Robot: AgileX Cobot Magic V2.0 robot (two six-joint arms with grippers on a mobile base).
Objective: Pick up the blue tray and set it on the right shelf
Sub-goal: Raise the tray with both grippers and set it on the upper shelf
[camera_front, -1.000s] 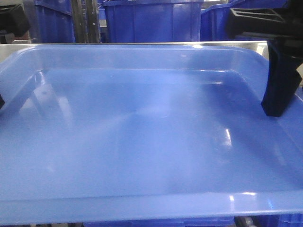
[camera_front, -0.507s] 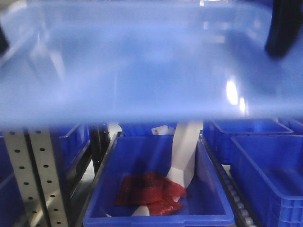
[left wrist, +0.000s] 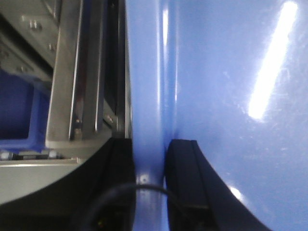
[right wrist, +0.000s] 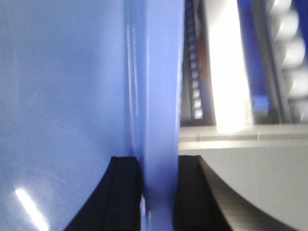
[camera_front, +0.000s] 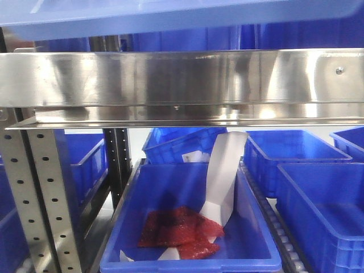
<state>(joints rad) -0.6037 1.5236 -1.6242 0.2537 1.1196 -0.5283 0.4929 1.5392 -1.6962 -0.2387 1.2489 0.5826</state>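
The blue tray (camera_front: pixel 170 14) shows only as its light-blue underside along the top edge of the front view, above the shiny steel front rail of the right shelf (camera_front: pixel 182 77). My left gripper (left wrist: pixel 149 159) is shut on the tray's left rim (left wrist: pixel 144 96), one black finger on each side of the wall. My right gripper (right wrist: pixel 159 178) is shut on the tray's right rim (right wrist: pixel 161 86) in the same way. Neither gripper shows in the front view.
Below the rail, a deep blue bin (camera_front: pixel 187 227) holds a red bag (camera_front: pixel 182 230) and a white strip (camera_front: pixel 224 173). More blue bins (camera_front: pixel 318 193) stand to the right and behind. A perforated steel upright (camera_front: pixel 42 199) stands at left.
The tray has risen from filling the front view to only a sliver at the top edge. The shelf rail and the bins below have come into view.
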